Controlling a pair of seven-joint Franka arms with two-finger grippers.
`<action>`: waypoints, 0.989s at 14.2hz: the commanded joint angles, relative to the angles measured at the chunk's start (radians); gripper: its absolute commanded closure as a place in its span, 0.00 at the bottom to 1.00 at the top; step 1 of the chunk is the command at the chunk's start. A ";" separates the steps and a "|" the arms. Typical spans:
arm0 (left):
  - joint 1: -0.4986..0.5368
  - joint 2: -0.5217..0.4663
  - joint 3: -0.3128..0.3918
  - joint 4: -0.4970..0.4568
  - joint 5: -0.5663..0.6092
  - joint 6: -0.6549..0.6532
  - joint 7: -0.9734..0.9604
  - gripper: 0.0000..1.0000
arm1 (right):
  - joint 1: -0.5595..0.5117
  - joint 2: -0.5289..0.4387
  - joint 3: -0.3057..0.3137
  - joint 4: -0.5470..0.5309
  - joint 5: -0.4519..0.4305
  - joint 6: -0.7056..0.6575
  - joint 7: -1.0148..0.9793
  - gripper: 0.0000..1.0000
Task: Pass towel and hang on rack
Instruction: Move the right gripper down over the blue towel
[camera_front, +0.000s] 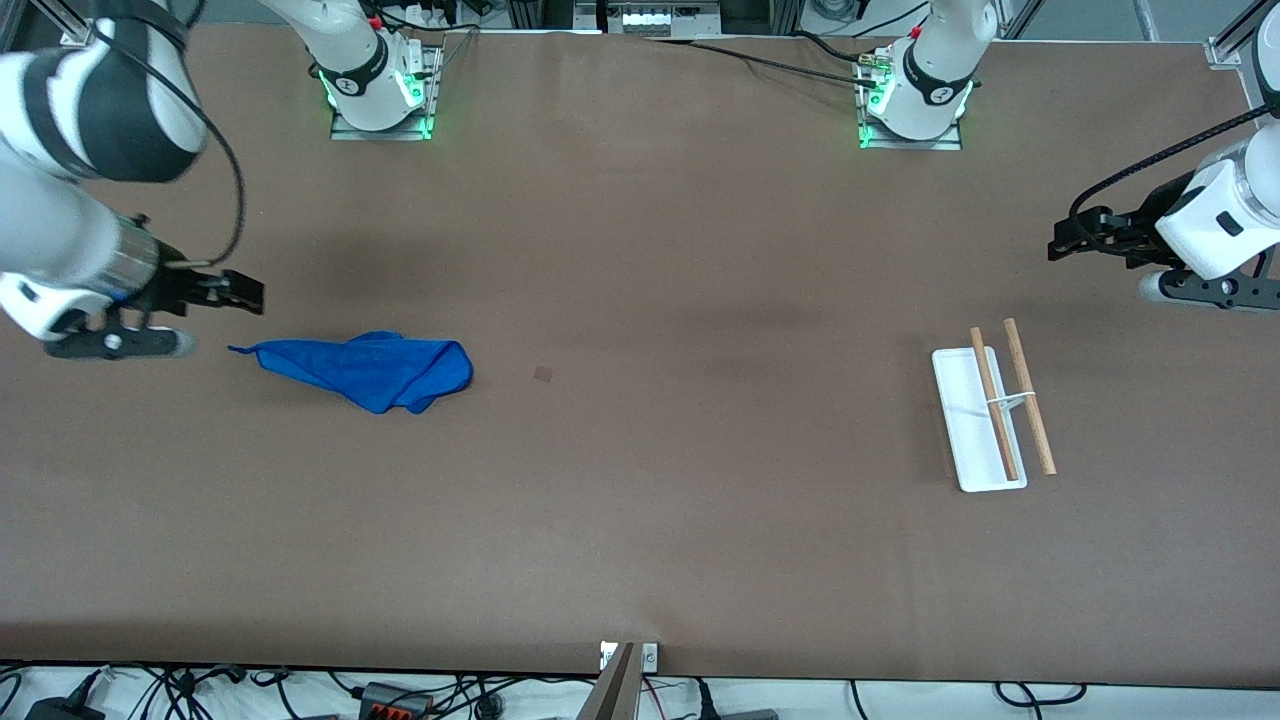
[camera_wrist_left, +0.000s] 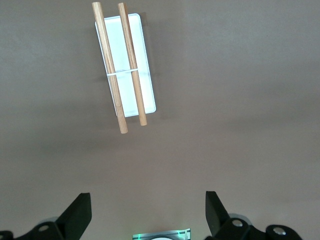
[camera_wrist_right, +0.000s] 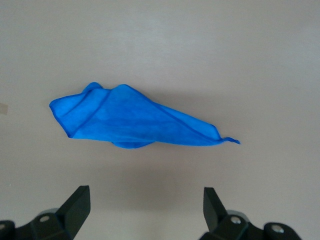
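Note:
A crumpled blue towel (camera_front: 368, 371) (camera_wrist_right: 132, 122) lies flat on the brown table toward the right arm's end. My right gripper (camera_front: 245, 293) (camera_wrist_right: 145, 202) hangs open and empty above the table just beside the towel's pointed corner. The rack (camera_front: 995, 410) (camera_wrist_left: 122, 65) stands toward the left arm's end: a white flat base, a thin white upright and two parallel wooden rods. My left gripper (camera_front: 1058, 245) (camera_wrist_left: 148, 210) is open and empty in the air beside the rack, apart from it.
A small dark patch (camera_front: 543, 374) marks the table near the towel. The two arm bases (camera_front: 380, 85) (camera_front: 915, 95) stand along the table's edge farthest from the front camera. A metal post (camera_front: 612, 685) rises at the edge nearest that camera.

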 joint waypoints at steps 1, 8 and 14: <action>0.008 0.006 -0.002 0.018 -0.019 -0.017 0.021 0.00 | 0.087 0.101 -0.010 0.029 0.014 0.082 0.004 0.00; 0.019 0.017 0.001 0.021 -0.022 -0.017 0.047 0.00 | 0.219 0.341 -0.010 0.048 0.014 0.375 -0.014 0.00; 0.017 0.018 -0.001 0.021 -0.022 -0.032 0.035 0.00 | 0.274 0.430 -0.010 0.063 0.049 0.466 0.250 0.00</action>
